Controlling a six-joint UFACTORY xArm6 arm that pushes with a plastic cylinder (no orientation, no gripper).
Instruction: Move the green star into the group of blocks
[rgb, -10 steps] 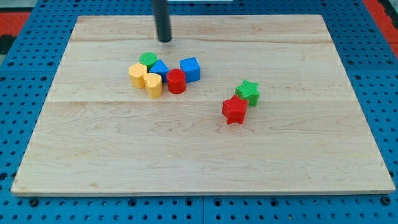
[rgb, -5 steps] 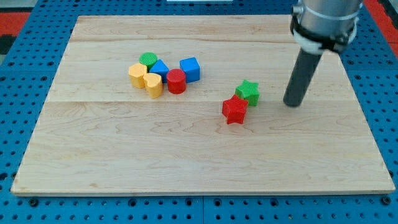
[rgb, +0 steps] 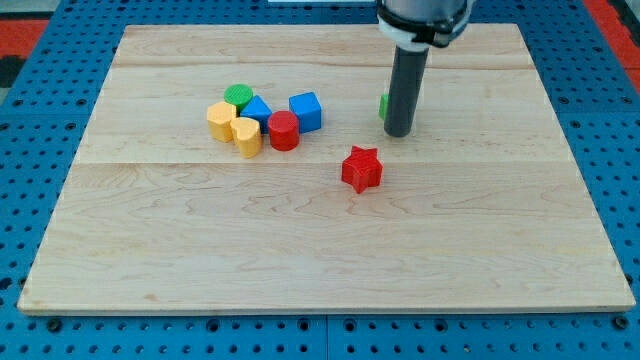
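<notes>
The green star (rgb: 384, 105) lies right of the board's middle, mostly hidden behind my rod; only a green sliver shows at the rod's left edge. My tip (rgb: 399, 133) rests on the board just below that sliver, touching or very near the star. The group sits to the left: a green cylinder (rgb: 238, 96), a blue block (rgb: 257, 110), a blue cube (rgb: 306, 111), a red cylinder (rgb: 283, 131), a yellow block (rgb: 220, 118) and a yellow heart (rgb: 246, 137). The star is well apart from the blue cube.
A red star (rgb: 362, 168) lies alone below and left of my tip. The wooden board (rgb: 500, 250) rests on a blue pegboard surface (rgb: 620, 120).
My tip swung from the view's top left to the right of the green star, then moved left. The green star has shifted towards the view's top and the red star slightly left and up.
</notes>
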